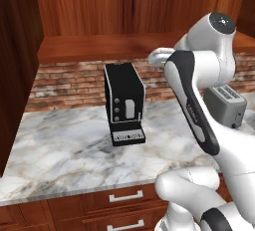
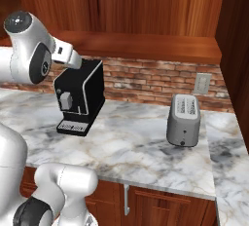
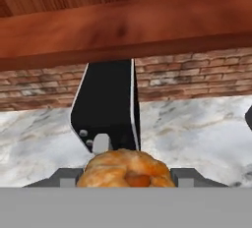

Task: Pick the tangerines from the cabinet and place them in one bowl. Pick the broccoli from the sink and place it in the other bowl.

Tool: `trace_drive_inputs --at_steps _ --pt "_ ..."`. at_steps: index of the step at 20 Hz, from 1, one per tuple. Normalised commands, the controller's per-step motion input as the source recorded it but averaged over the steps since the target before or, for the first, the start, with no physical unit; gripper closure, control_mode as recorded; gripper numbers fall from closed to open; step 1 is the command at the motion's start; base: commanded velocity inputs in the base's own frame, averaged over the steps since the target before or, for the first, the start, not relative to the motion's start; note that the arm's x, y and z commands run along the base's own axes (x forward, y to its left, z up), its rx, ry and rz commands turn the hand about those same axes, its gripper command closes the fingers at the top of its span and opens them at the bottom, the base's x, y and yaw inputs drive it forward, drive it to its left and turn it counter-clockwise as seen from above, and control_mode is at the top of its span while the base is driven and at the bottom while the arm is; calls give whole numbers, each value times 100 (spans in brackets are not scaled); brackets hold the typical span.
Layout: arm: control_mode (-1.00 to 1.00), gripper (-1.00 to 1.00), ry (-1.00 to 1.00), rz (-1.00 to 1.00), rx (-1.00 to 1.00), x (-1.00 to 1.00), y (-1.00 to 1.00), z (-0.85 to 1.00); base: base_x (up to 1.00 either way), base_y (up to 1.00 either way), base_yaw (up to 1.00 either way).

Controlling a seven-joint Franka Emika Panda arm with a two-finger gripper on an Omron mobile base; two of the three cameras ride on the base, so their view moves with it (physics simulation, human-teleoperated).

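A bread roll [image 3: 125,169] is gripped in the closed end effector [image 3: 125,175], held above the marble surface [image 1: 64,145] in front of the black coffee machine [image 1: 124,103]. Above that machine, the cabinet [image 1: 99,46] shelf is seen. A grey toaster [image 2: 184,119] is stood to the machine's right.

Kitchen: marble counter [image 1: 64,145], coffee machine [image 1: 124,103], toaster [image 2: 183,120], brick backsplash [image 2: 151,81].
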Motion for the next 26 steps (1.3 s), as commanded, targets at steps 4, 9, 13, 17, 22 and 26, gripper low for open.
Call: trace_drive_inputs --at_steps 4,9,13,17,22,26 --pt "-100 100 26 -2 -10 -62 -7 -7 0 0 0" --pt "-100 100 17 -8 -14 -63 -16 -29 0 0 0" --pt "-100 100 10 -1 -16 -68 -17 -26 0 0 0" --pt "-100 100 -1 7 -3 -62 -14 -11 0 0 0" --pt "-100 100 -2 16 7 -54 -17 0 0 0 0" --pt "-100 100 1 17 4 -46 -7 0 0 0 0"
